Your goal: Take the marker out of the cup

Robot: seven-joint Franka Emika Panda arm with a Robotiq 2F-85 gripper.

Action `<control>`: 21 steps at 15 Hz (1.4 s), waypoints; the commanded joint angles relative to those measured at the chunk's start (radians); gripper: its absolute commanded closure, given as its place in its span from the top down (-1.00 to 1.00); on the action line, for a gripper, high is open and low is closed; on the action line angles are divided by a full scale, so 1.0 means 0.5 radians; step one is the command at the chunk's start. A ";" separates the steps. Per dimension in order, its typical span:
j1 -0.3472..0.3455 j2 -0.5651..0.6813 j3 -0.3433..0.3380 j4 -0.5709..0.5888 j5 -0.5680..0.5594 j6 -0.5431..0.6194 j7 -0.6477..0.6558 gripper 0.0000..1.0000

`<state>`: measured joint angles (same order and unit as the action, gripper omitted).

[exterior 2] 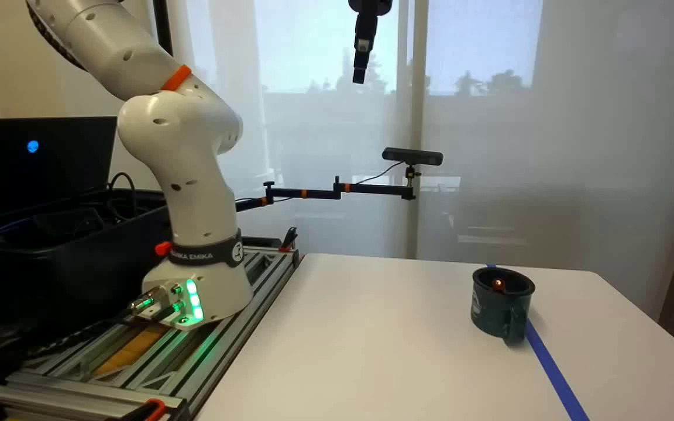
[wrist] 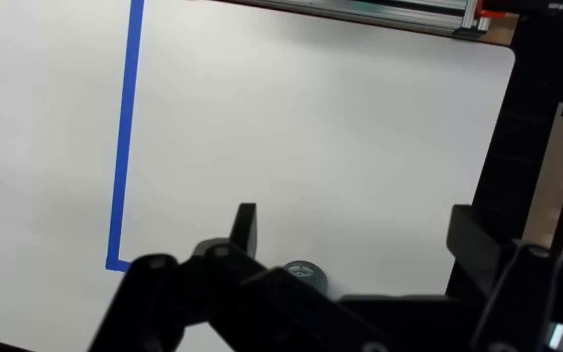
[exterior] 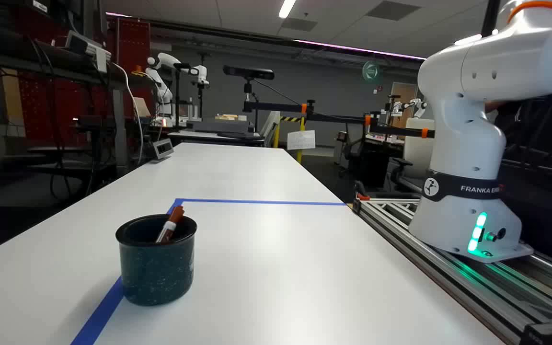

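- In an exterior view, two blue tape strips point(exterior: 261, 201) are seen on the counter point(exterior: 276, 268), one partly hidden by one cup point(exterior: 157, 273), in which one marker point(exterior: 170, 224) is tilted.
- In an exterior view, one laptop point(exterior 2: 74, 149) and one camera point(exterior 2: 412, 156) are seen around the arm point(exterior 2: 179, 152); the jaws are held high, well apart from the marker.
- In the wrist view, the jaws are spread wide apart; the cup is partly blocked by them, the marker hidden.
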<state>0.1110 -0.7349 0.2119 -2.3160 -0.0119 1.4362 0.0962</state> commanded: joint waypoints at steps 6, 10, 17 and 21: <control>0.022 0.006 -0.014 0.008 -0.009 -0.004 0.012 1.00; 0.011 0.047 -0.035 -0.070 -0.044 0.148 -0.008 1.00; 0.004 0.348 -0.193 -0.085 -0.054 0.352 -0.240 1.00; 0.009 0.566 -0.276 -0.056 -0.090 0.418 -0.479 1.00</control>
<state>0.1096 -0.5271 0.0977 -2.3724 -0.0318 1.6262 -0.0693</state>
